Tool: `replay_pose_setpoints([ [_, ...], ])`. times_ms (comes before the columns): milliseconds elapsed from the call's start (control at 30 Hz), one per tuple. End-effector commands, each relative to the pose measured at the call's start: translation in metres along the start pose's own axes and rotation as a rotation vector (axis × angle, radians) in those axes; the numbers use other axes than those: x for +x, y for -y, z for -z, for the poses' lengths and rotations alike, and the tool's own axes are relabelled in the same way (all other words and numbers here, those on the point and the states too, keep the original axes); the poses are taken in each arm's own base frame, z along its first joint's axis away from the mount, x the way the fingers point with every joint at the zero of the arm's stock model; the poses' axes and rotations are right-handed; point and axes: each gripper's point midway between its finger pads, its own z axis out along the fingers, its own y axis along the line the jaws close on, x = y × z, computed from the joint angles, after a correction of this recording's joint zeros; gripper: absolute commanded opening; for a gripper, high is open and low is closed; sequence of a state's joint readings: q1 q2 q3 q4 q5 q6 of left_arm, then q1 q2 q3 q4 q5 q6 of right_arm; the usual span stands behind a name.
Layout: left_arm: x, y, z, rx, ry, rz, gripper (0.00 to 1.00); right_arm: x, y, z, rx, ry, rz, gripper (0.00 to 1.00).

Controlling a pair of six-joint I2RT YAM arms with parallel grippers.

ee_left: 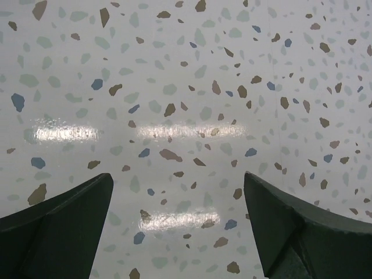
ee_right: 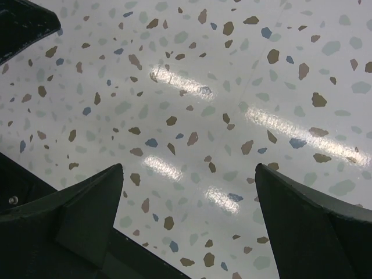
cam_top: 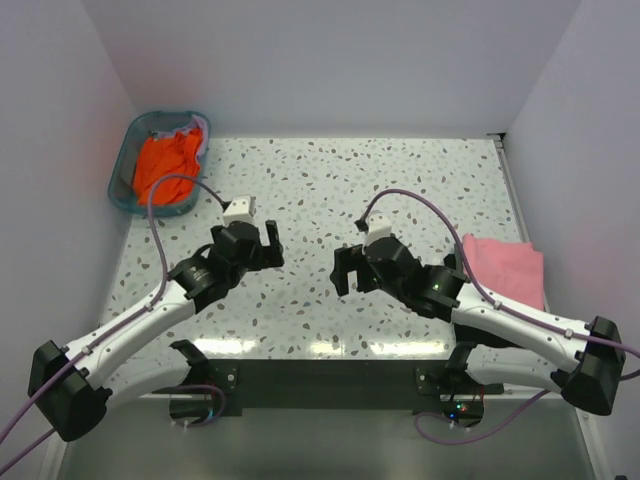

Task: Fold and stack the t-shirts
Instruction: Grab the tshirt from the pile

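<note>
Three cloth t-shirts, bright orange-red t-shirt (cam_top: 165, 168) and pale lavender t-shirt (cam_top: 197, 131) in one teal plastic basket (cam_top: 120, 182) at 10 o'clock, light pink t-shirt (cam_top: 505, 268) at 3 o'clock, left gripper (ee_left: 178, 183) and right gripper (ee_right: 189, 171) spread wide, empty.

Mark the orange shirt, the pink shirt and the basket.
orange shirt (cam_top: 165, 168), top view, middle of the bunched cloth.
pink shirt (cam_top: 505, 270), top view, middle of the cloth.
basket (cam_top: 121, 165), top view, left wall.

Orange-red t-shirt (cam_top: 165, 165) crumpled in the basket (cam_top: 121, 172) — pink t-shirt (cam_top: 505, 268) folded, on a black surface, right edge.
</note>
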State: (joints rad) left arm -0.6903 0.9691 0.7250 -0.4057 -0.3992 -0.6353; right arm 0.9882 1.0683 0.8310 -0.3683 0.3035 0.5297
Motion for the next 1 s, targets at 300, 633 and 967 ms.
replay_pose_setpoints([
  [300,-0.186,-0.077,-0.029,-0.34,0.267,0.204,1.0,-0.01,-0.008,-0.003,-0.009,-0.006,0.071,0.99],
  [633,-0.248,-0.228,-0.108,-0.644,0.333,0.322,0.97,0.005,-0.013,-0.012,-0.039,-0.075,0.104,0.99],
  [967,-0.221,-0.33,-0.208,-0.755,0.227,0.404,0.87,0.022,-0.016,-0.02,-0.072,-0.125,0.133,0.99],
])
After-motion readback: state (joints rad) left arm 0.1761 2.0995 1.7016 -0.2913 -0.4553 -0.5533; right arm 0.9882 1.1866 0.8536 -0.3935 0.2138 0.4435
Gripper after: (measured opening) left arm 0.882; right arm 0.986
